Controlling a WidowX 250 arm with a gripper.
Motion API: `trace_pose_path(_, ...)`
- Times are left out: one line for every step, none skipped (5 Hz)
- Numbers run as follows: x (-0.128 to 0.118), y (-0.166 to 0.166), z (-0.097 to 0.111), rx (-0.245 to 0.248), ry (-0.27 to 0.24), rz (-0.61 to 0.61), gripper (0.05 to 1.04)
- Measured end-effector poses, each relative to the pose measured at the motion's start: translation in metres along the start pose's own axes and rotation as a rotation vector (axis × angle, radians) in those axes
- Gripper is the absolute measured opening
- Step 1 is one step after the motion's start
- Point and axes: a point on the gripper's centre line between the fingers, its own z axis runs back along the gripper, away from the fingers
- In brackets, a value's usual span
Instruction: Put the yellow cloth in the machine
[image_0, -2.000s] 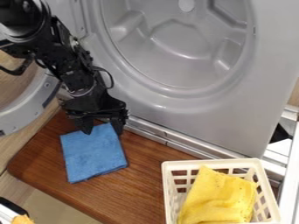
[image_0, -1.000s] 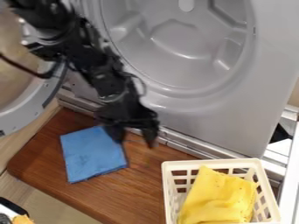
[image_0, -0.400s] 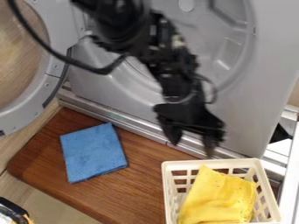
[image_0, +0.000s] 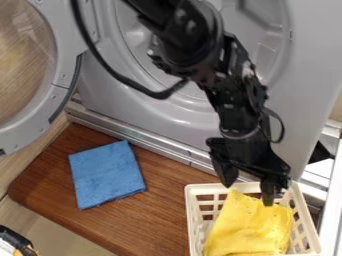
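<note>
Brown wood surface (image_0: 163, 220) spans the lower left of the camera view, below a grey machine (image_0: 127, 117) with its round door (image_0: 61, 95) swung open at left. At lower right, a cream lattice basket (image_0: 206, 188) holds the yellow cloth (image_0: 247, 230), loosely folded. Black robot hand (image_0: 248, 194) hangs over the cloth's upper edge, fingers parted, gripping nothing. Picking up seems the step in hand; next calls for lowering, closing on fabric, then lifting clear of the rim. Blue cloth (image_0: 107, 175) lies left of centre.
</note>
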Motion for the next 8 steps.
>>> trace_pose_path(-0.005, -0.007, -0.017, -0.002, 0.049, -0.025, 0.999)
trace_pose_path(-0.006, -0.013, -0.034, 0.003, 0.083, -0.053, 0.999)
trace_pose_path(-0.013, -0.017, -0.051, 0.04, 0.129, -0.075, 0.999)
trace_pose_path(-0.02, -0.02, -0.069, 0.071, 0.18, -0.081, 0.999)
trace_pose_path(-0.02, -0.02, -0.083, 0.108, 0.206, -0.098, 0.95)
trace_pose_path(-0.022, -0.02, -0.088, 0.122, 0.209, -0.11, 0.66)
trace_pose_path(-0.021, -0.02, -0.088, 0.123, 0.202, -0.11, 0.368)
trace_pose_path(-0.022, -0.021, -0.089, 0.118, 0.202, -0.103, 0.17)
